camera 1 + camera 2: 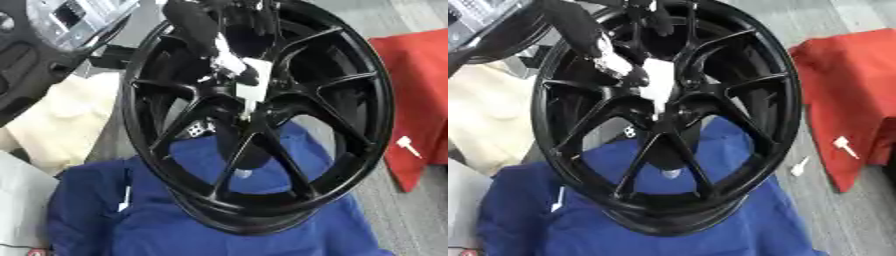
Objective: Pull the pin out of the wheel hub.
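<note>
A black multi-spoke wheel (360, 131) stands tilted on a blue cloth (175, 230), its face toward me. A white pin (252, 87) sticks up out of the hub (249, 119) at the centre of the spokes. My left hand (229, 62) reaches down from the top of the view in front of the wheel. Its fingers are curled on the upper end of the pin. Whether the pin's lower tip is still inside the hub I cannot tell. My right hand shows in neither view.
A red cloth (424, 75) lies at the right with a loose white pin (408, 147) on it. Another white pin (799, 166) lies on the grey floor, and a white piece (558, 199) rests on the blue cloth. A black and silver mechanical part shows at the upper left, and a cream cloth (61, 125) lies at the left.
</note>
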